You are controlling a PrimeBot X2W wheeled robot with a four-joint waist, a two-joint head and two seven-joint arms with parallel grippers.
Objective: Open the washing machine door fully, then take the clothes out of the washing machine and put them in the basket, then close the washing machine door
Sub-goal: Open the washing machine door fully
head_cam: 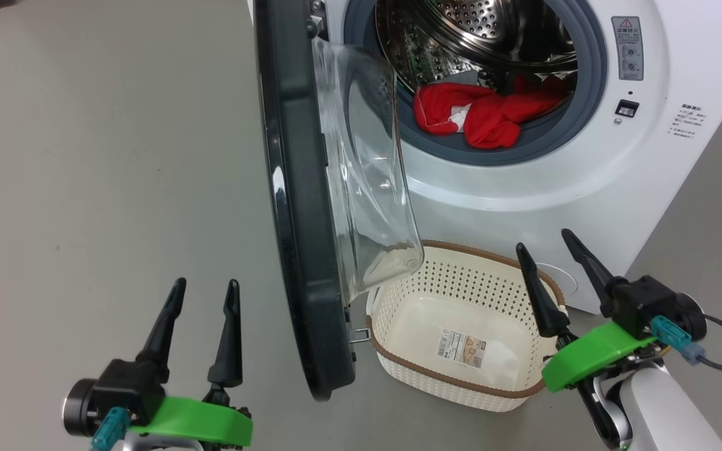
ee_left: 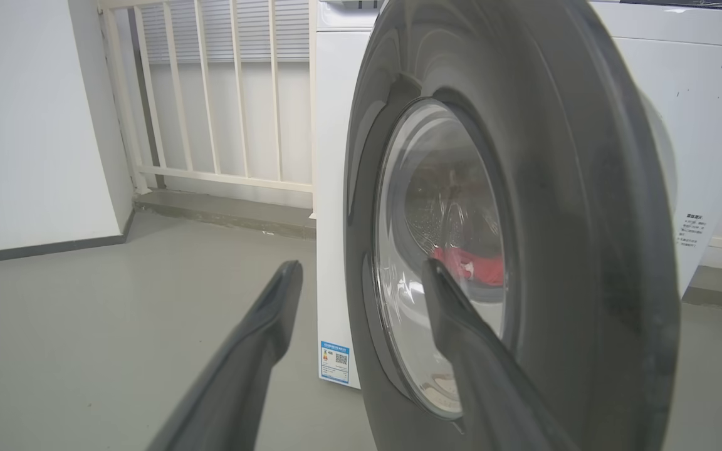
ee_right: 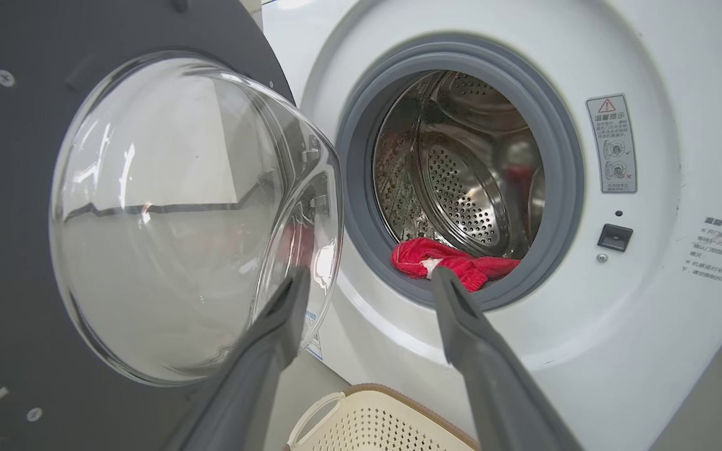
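You have a plain grey floor point(head_cam: 85, 156) under everything. On it stands the white washing machine point(head_cam: 511, 200), and close against its front sits the cream basket point(head_cam: 461, 282), upright, mouth up.

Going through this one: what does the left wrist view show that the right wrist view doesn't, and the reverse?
Left wrist adds: the door's black outer face, a white railing and a wall. Right wrist adds: the steel drum, the basket, a warning sticker and the door's inner side. Shared: the door, the red clothes and the washing machine's white front.
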